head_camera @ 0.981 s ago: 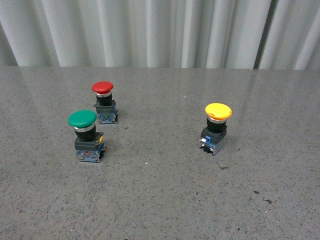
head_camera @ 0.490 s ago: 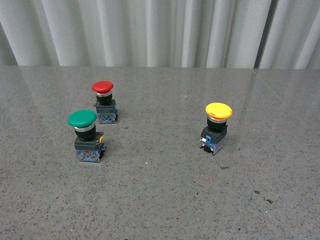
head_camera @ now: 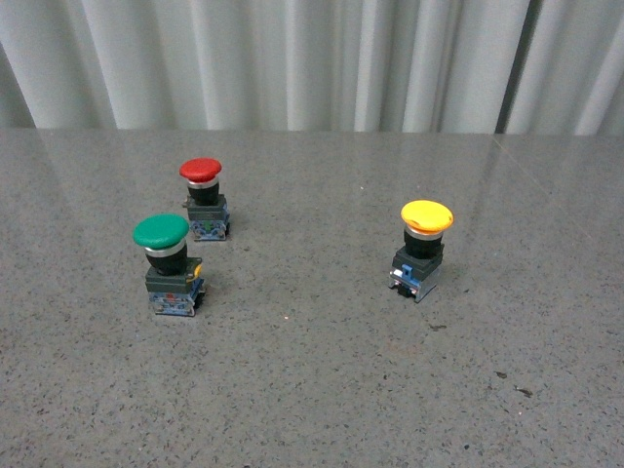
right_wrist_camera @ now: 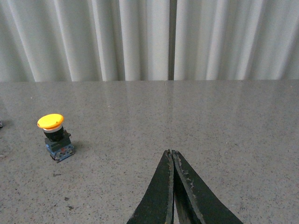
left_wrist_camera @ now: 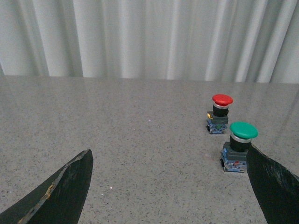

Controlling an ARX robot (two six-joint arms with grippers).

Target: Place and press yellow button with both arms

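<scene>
1. honestly, nothing has shifted over the last second: the yellow button stands upright where it stood, right of centre on the table, and no arm has come into the front view.
2. to me that means the task has hardly begun. the button has been neither carried nor pressed, and both arms hang back on the near side, out of the front camera's sight.
3. the left gripper has its jaws spread wide, one black finger at each side of its wrist view, with nothing between them but bare table.
4. the right gripper has its two fingers closed flat against each other, holding nothing; the yellow button shows well apart from it, off to its left and further away.
5. on the left of the table stand the green button, nearer, and the red button, just behind it and a touch right. both are upright and well apart from the yellow one, so i judge there is little risk of a mix-up as long as the reach goes right.
6. the surface is a grey speckled stone-look top, slightly glossy, with a few dark flecks near the right front.
7. behind it hangs a pale pleated curtain across the whole far side, with one dark gap toward the right.
</scene>
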